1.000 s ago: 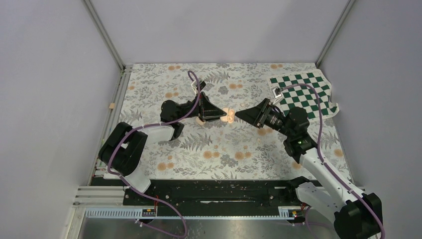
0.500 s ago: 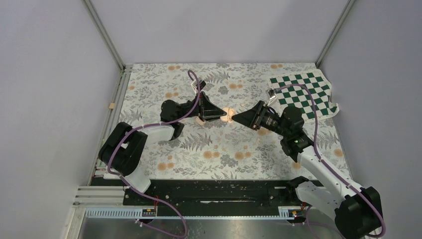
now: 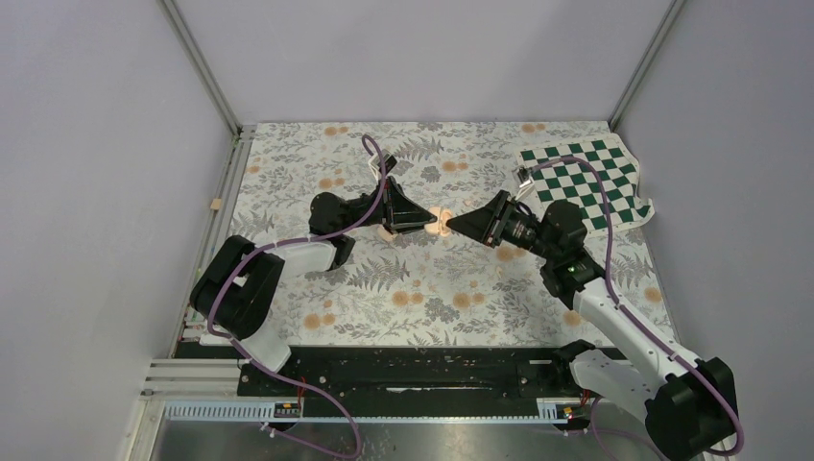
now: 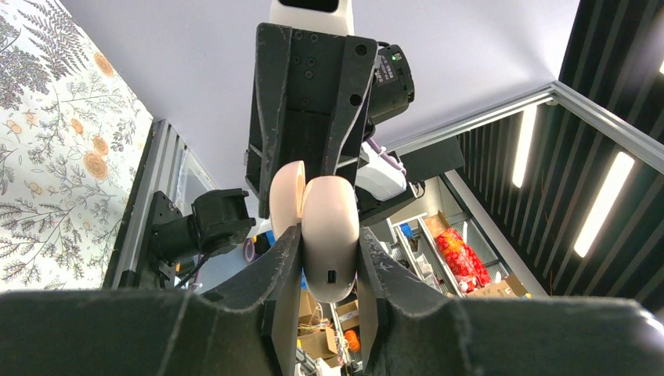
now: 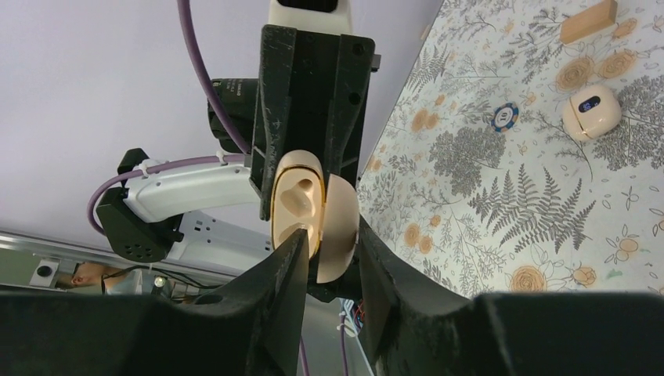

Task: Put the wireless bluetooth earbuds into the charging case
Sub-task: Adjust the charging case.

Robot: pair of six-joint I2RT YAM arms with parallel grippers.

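The charging case (image 3: 440,223) is pale peach and held in the air over the middle of the mat. My left gripper (image 3: 426,224) is shut on its rounded body (image 4: 330,227), with the lid (image 4: 286,200) swung open beside it. In the right wrist view the open case (image 5: 313,207) shows moulded peach hollows. My right gripper (image 3: 451,226) points at it from the right. Its jaws (image 5: 333,235) stand apart, one on each side of the case's open edge. I cannot make out a separate earbud.
On the floral mat lie a peach rounded object with a small dark display (image 5: 591,112), a small blue-and-white round chip (image 5: 505,116) and a tan block (image 5: 587,19). A green checkered cloth (image 3: 586,178) lies at the back right. Aluminium posts stand at the far corners.
My right gripper has moved left until its tips reach the held case. The left arm and the case have stayed still.
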